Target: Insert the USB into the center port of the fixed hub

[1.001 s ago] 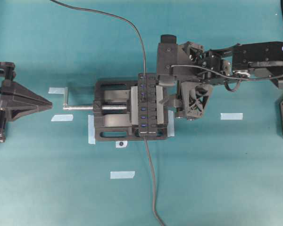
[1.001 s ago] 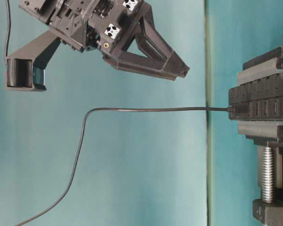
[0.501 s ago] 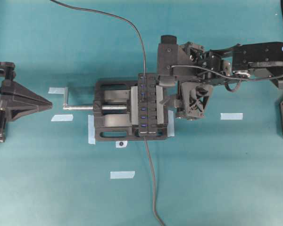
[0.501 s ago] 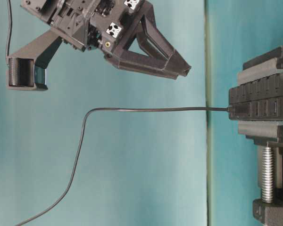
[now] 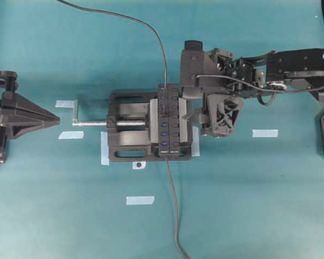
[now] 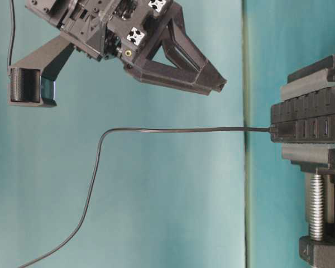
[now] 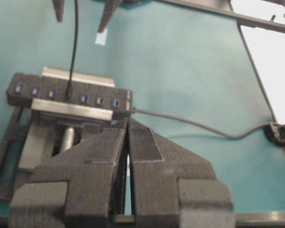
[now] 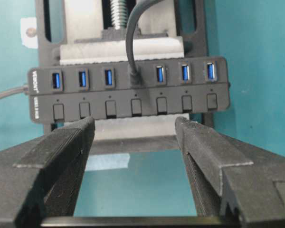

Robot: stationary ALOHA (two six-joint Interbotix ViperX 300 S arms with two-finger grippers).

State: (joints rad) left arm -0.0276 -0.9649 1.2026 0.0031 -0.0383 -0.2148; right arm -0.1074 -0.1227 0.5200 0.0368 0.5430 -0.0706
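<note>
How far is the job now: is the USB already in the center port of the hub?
Done: the USB sits in the center port, three blue slots free on either side, in the fixed hub. In hand: nothing; the right gripper is open and empty, the left gripper shut. Left: apparently only pulling back.

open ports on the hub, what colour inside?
Blue. The fixed hub itself is black; the slots show best in the right wrist view.

Black USB (image 8: pixel 135 76) seated upright in center port of fixed hub (image 8: pixel 128 95), flanked by three blue slots each side.
</note>
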